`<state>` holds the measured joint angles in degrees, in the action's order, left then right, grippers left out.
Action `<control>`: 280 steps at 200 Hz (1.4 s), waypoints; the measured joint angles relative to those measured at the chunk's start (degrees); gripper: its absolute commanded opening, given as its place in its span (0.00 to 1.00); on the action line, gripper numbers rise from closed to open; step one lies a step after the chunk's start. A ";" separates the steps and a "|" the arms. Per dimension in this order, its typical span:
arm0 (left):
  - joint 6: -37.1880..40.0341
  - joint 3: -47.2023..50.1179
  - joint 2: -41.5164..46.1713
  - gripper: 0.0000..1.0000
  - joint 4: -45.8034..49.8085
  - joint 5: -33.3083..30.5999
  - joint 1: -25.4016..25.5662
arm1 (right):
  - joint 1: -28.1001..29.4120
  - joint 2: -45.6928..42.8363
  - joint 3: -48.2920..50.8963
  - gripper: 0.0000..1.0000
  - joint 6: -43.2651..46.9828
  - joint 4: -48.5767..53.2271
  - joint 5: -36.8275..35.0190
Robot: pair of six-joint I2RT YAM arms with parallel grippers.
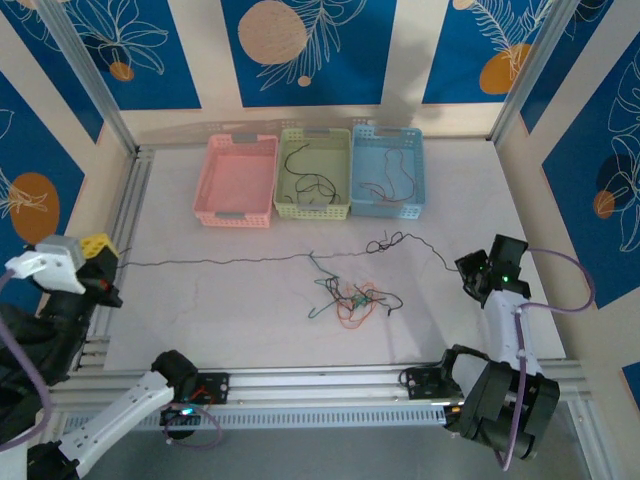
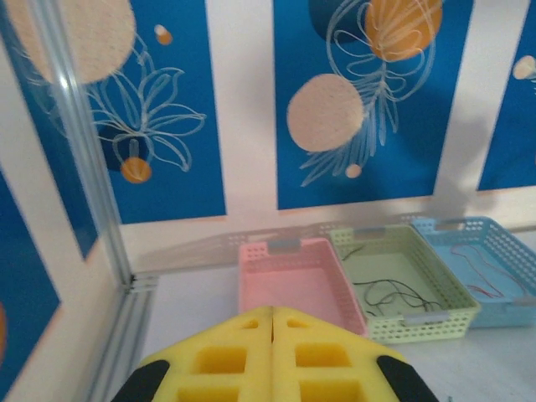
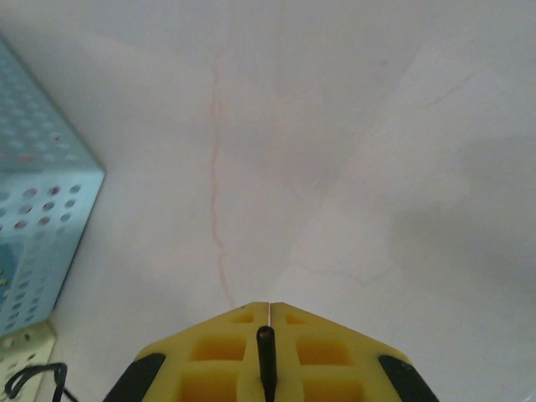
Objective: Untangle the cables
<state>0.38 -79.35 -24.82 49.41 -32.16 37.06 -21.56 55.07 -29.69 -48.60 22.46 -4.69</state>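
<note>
A tangle of thin cables (image 1: 352,298) in orange, green, red and black lies on the white table, just right of centre. One long black cable (image 1: 220,261) stretches taut from the black loops behind the tangle leftwards to my left gripper (image 1: 103,252), which is shut (image 2: 272,315) at the table's left edge; the strand is hidden in the left wrist view. Another black cable (image 1: 412,241) curls right to my right gripper (image 1: 470,272), whose yellow fingers (image 3: 270,308) are shut on its black end (image 3: 265,360).
Three baskets stand in a row at the back: pink (image 1: 238,212), green (image 1: 345,170) holding black wires, blue (image 1: 416,170) holding red and dark wires. The blue basket's corner (image 3: 33,218) sits left of my right gripper. Aluminium frame rails (image 1: 130,200) border the table.
</note>
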 measured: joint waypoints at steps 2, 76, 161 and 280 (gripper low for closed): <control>0.20 -0.31 0.02 0.00 0.15 -0.26 0.00 | -0.15 0.13 0.07 0.00 -0.02 -0.20 -0.13; 6.25 -9.64 0.02 0.00 1.97 -7.13 0.00 | -3.72 4.79 1.68 0.00 0.15 -3.89 -1.55; 8.61 -11.32 -0.42 0.00 -2.10 -7.06 0.72 | -5.90 6.32 2.49 0.00 -0.48 -6.40 -1.09; 6.16 -25.49 -37.66 0.00 -11.72 12.79 0.74 | -3.23 7.45 5.03 0.00 -0.46 -9.51 2.80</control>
<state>6.55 -104.84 -62.48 37.69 -19.38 37.80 -24.80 62.52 -24.67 -49.06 12.95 -1.89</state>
